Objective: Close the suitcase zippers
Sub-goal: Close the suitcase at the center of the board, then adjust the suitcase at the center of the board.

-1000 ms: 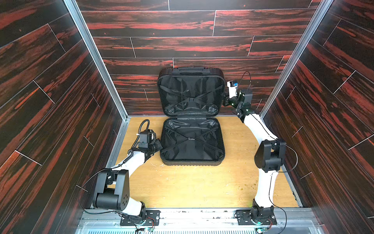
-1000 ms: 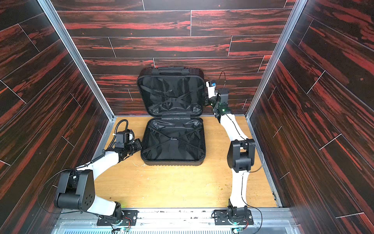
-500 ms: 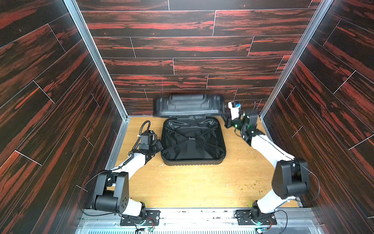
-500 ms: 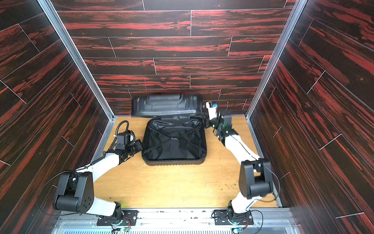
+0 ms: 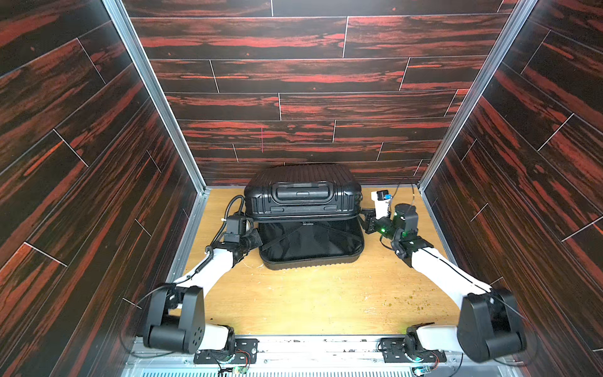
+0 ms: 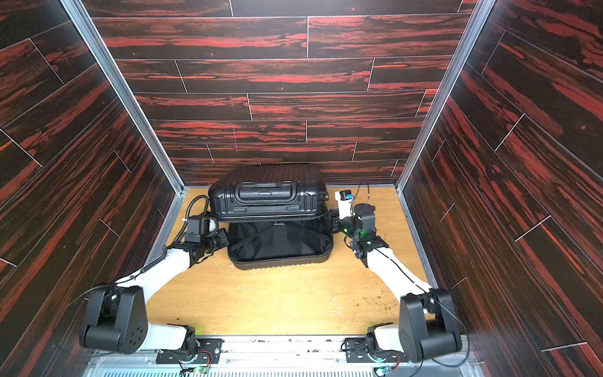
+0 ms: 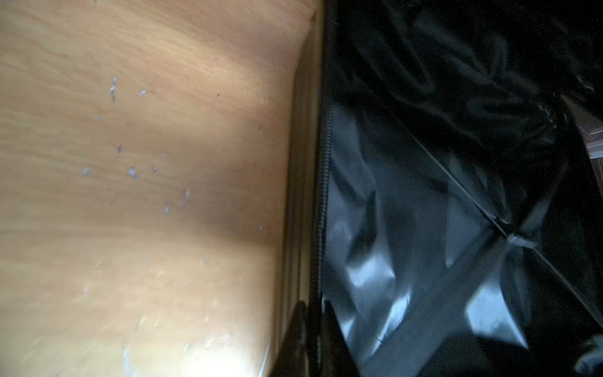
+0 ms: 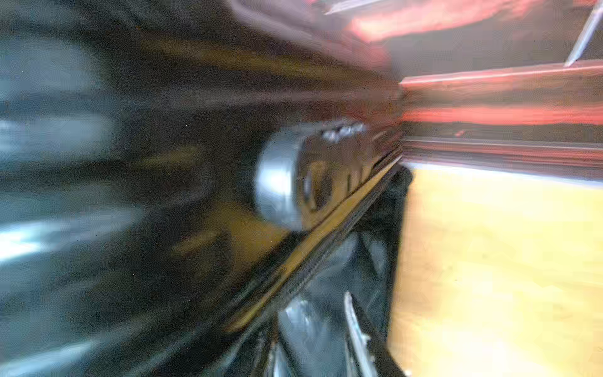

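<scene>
Left gripper (image 5: 253, 240): low at the left rim of the lower shell (image 5: 310, 261), probably set there to steady the base. The wrist view shows a dark finger (image 7: 298, 333) against that rim; whether the rim is pinched or the jaws stand free cannot be told.

Right gripper (image 5: 367, 222): at the right side, just under the lid (image 5: 303, 196), probably placed to guide it. Its grip cannot be told, as its wrist view is smeared.

Suitcase (image 6: 267, 196): far centre of the table (image 5: 293, 300). The lid is tilted over the lower shell with its near edge raised, and the lining (image 5: 310, 241) shows in the gap. The shells are apart, so zipping is not yet possible.

Zippers (image 7: 323, 196): black track along the lower rim, unjoined. No pull tabs can be made out in any view.

Hidden: the far hinge side behind the lid, and both grippers' fingertips in both top views.
</scene>
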Robot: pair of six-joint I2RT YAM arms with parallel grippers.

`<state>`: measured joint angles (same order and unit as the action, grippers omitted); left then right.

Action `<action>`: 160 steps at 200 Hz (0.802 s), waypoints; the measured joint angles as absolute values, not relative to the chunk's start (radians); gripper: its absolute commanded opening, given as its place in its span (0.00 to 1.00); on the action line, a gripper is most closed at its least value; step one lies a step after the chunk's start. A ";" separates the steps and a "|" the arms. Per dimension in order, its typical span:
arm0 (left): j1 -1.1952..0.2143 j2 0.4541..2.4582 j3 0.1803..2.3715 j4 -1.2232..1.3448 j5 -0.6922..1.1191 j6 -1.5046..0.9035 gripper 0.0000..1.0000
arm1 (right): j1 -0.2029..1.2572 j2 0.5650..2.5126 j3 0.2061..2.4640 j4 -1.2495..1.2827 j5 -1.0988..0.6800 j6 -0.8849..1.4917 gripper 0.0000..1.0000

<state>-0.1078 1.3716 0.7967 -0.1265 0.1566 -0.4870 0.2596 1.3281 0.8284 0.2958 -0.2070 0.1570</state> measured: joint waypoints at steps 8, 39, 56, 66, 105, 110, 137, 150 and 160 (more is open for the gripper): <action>-0.105 1.340 0.799 -0.168 0.140 -0.477 0.31 | 0.260 1.311 0.825 0.285 -0.183 0.157 0.41; -0.100 1.230 0.826 -0.286 0.046 -0.441 0.43 | 0.260 1.274 0.815 0.256 -0.087 0.158 0.43; -0.100 1.170 0.839 -0.329 -0.027 -0.435 0.47 | 0.262 1.250 0.795 0.227 -0.044 0.157 0.44; -0.100 1.137 0.841 -0.357 -0.079 -0.436 0.48 | 0.263 1.245 0.791 0.216 -0.012 0.158 0.45; -0.100 1.042 0.844 -0.469 -0.228 -0.464 0.58 | 0.263 1.251 0.767 0.163 0.116 0.164 0.48; -0.100 1.036 0.850 -0.481 -0.228 -0.472 0.58 | 0.263 1.256 0.763 0.159 0.124 0.165 0.49; -0.121 1.018 0.918 -0.540 -0.207 -0.507 0.58 | 0.263 1.309 0.739 0.129 0.130 0.176 0.52; -0.146 1.010 0.954 -0.558 -0.189 -0.530 0.59 | 0.265 1.331 0.719 0.123 0.117 0.180 0.54; -0.164 1.006 0.981 -0.570 -0.180 -0.559 0.59 | 0.268 1.345 0.702 0.119 0.098 0.183 0.55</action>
<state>-0.1638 1.0058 0.9813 -0.5701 -0.1799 -0.5594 0.2680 1.3445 0.7017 0.1188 0.0982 0.1825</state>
